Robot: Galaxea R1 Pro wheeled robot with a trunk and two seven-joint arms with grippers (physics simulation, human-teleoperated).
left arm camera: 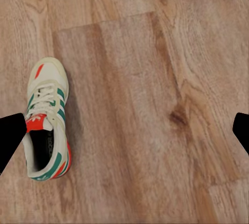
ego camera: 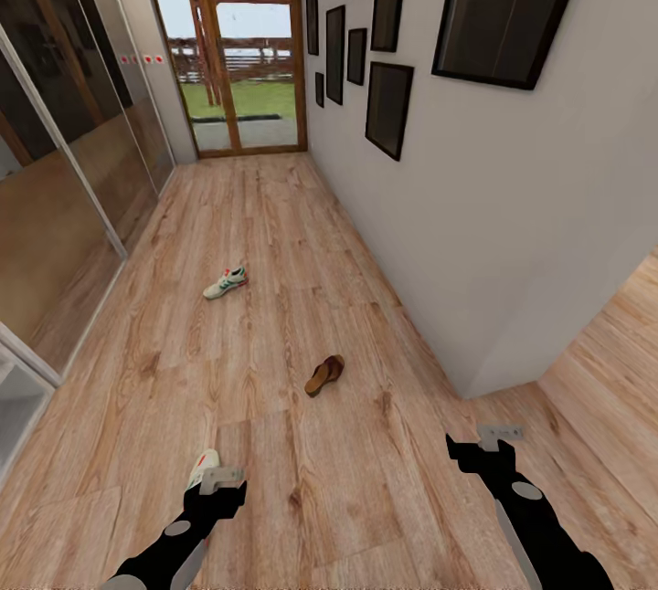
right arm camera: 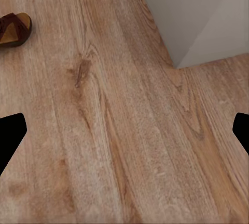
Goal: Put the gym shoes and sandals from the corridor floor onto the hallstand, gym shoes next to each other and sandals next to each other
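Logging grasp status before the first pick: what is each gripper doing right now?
Left gripper: open, empty, above the floor beside a gym shoe.
Right gripper: open, empty, over bare corridor floor.

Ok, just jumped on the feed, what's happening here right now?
The robot stands in the corridor with both grippers open and empty. The left gripper hovers over the near gym shoe on the floor. A second gym shoe and one sandal lie farther ahead. The right gripper hangs over bare planks.
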